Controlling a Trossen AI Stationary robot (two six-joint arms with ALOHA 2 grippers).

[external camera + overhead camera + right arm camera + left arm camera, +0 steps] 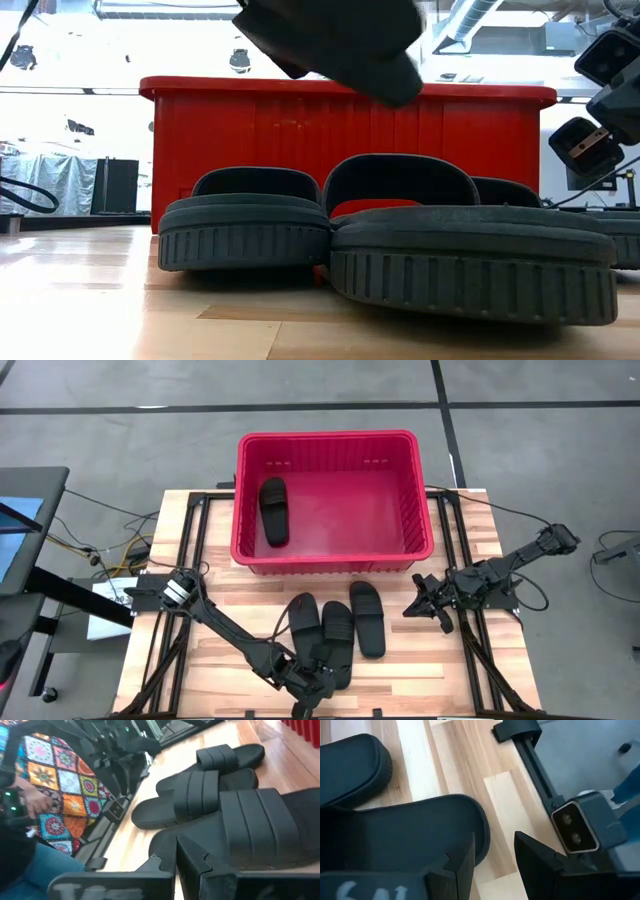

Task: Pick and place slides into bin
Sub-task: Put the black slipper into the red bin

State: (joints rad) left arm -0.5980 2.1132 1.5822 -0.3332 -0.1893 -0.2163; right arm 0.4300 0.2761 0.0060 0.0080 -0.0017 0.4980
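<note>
Against the far edge of the table [200,660]: red bin [333,500], one black sandal in bin [274,510] lying flat along its left wall. Just in front of the bin, on bare wood: three more sandals side by side, left sandal [304,622], middle sandal [337,640], right sandal [367,618], the left two touching, the right one slightly apart and closest to the bin.

At the near ends of the left and middle sandals, farthest from the bin: left end effector [318,680], fingers [465,870] parted a little, one finger over the heel rim of a sandal, the other over bare wood; nothing clamped yet. Crowded there, with the neighbouring sandal's heel right alongside.

Off the bin's front right corner, right of the right sandal: right end effector [422,600], holding nothing, fingers nearly together in its wrist view, hanging above the table.

Beyond the table, seen past the sandals from the right wrist: person's hand [35,802], patterned quilt [60,785], black frame rails.
</note>
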